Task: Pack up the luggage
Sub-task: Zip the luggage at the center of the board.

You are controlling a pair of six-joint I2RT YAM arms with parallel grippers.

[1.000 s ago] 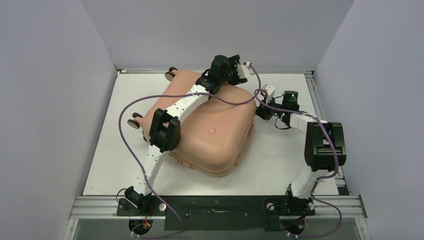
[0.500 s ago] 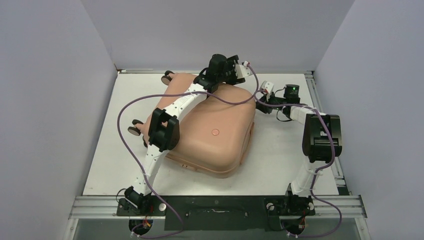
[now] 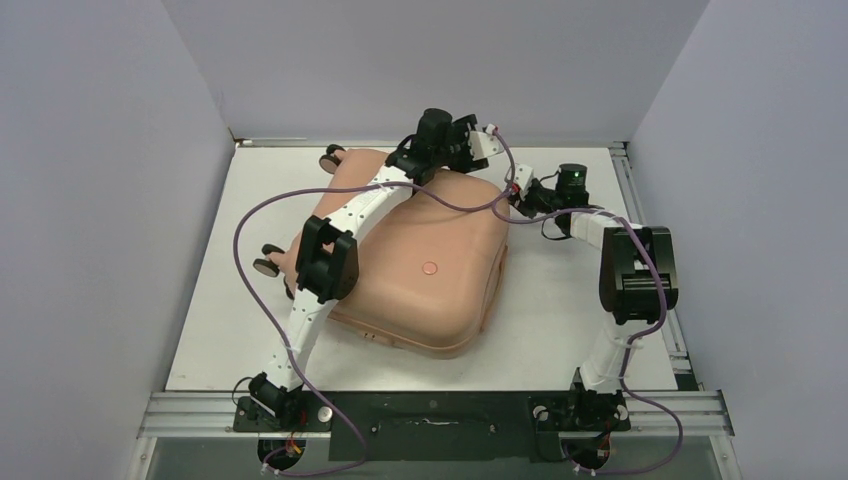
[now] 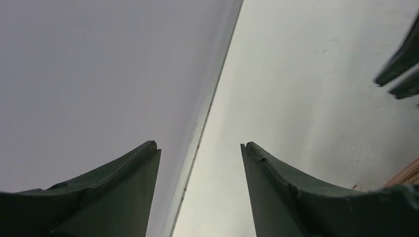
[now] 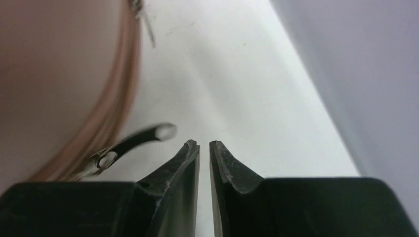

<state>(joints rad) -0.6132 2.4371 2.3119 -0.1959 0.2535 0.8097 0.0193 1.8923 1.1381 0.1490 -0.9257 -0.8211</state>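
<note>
Two slim robot arms with white perforated link segments and boxy black joint housings rise from black bases bolted to a silver aluminium rail. A purple cable point(image 3: 262, 215) loops loosely along each arm. Near the right arm's wrist a small green light glows. The dark, curved gripper fingers point(image 4: 113, 197) taper to blunt tips (edges slightly chipped).

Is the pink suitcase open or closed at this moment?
Closed. The salmon-pink hard-shell suitcase lies flat on the white table, one shell on top of the other; no black lining is visible.
</note>
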